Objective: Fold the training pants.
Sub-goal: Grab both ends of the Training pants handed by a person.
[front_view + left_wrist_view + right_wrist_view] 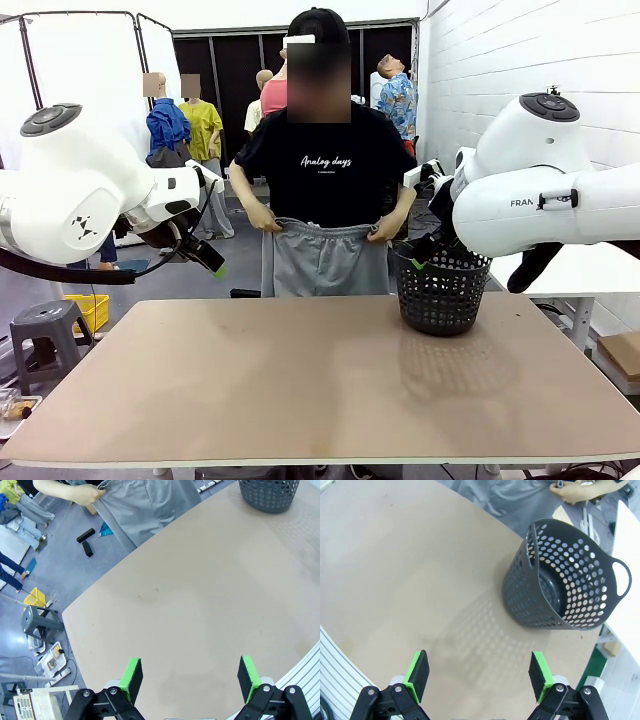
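Tan table [300,390], black mesh basket [440,292] at its far right. Left hand [190,674] and right hand [479,671] both released, hovering above it. Person [320,160] holds training pants [322,262] by the waistband beyond the far edge. White brick wall [480,60] right, grey stool [45,325] left.

The front view sits between the arms on the robot's side, facing across the surface [320,380] to the person [318,150] opposite. Each wrist view looks down on the surface from well above, past the left end effector [190,672] or the right end effector [479,672]. All three share the basket [440,290] and the surface's far edge.
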You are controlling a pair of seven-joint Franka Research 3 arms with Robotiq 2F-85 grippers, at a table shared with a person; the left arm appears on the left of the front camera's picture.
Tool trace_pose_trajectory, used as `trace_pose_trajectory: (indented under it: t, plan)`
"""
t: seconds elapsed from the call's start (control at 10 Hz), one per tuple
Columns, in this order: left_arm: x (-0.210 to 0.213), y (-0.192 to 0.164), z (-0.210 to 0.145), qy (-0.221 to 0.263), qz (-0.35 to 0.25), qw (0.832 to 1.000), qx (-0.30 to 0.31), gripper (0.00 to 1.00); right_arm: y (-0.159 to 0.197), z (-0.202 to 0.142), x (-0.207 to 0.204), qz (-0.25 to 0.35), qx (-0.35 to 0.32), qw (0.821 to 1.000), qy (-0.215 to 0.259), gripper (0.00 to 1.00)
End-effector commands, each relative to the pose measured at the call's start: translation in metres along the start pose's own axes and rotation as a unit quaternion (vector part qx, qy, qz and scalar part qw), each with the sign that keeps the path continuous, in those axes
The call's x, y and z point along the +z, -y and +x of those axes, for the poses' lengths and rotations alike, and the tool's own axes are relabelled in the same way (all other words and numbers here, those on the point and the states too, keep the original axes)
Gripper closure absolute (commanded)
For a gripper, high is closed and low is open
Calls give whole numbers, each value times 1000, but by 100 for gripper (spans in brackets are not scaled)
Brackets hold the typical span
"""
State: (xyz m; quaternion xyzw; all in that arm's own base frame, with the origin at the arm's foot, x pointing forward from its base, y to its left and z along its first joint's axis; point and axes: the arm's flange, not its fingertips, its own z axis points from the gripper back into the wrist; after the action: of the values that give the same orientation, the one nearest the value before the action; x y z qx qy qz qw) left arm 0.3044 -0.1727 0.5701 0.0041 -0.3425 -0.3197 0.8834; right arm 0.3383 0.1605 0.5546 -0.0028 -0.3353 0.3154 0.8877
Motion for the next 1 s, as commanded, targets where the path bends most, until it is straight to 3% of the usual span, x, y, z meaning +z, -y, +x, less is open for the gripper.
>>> trace_pose_trajectory:
  t: [0.0,0.9]
  plan:
    - [-2,-1,1,5,2,1000,-7,0,0,1,-4,0,-1,1000,4,0]
    - [-2,-1,1,5,2,1000,-7,0,0,1,-4,0,-1,1000,4,0]
